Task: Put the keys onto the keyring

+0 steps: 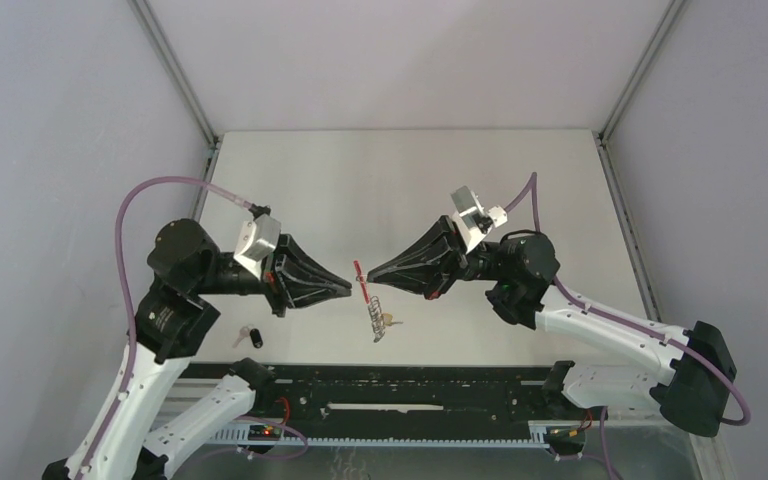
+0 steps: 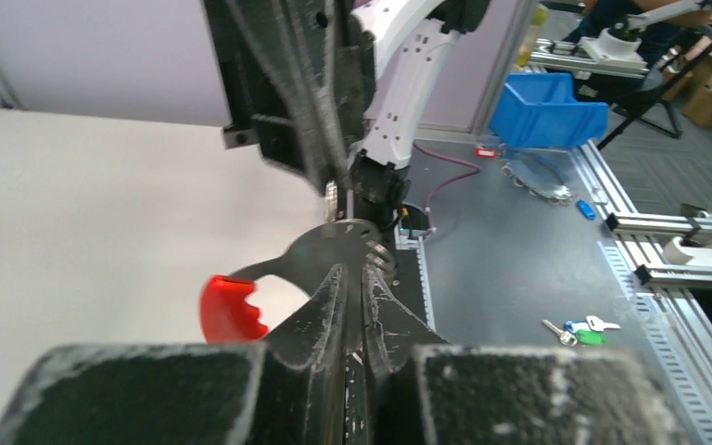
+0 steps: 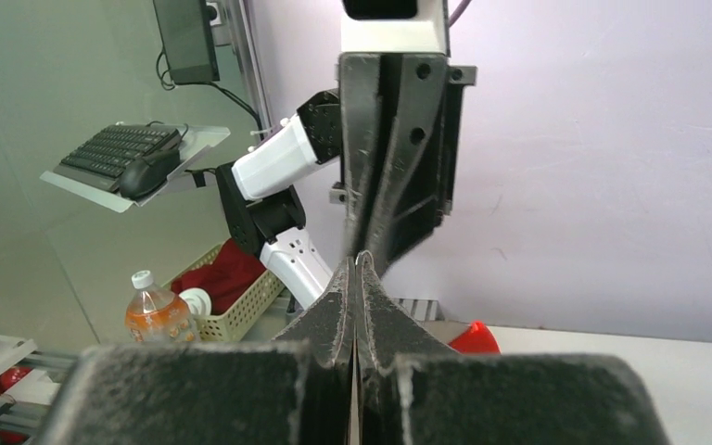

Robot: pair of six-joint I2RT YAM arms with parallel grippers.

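The top camera looks down from high behind the arms, far off, with the left gripper and right gripper tip to tip mid-frame. Each wrist camera sits close behind its own jaws and looks out along them, so the facing gripper fills the view just beyond the tips. All three views share the keyring, which lies between the tips.

Overhead, the keyring is too small to show which gripper touches it. In the right wrist view the right gripper hides most of it. The key beside it is a blur.
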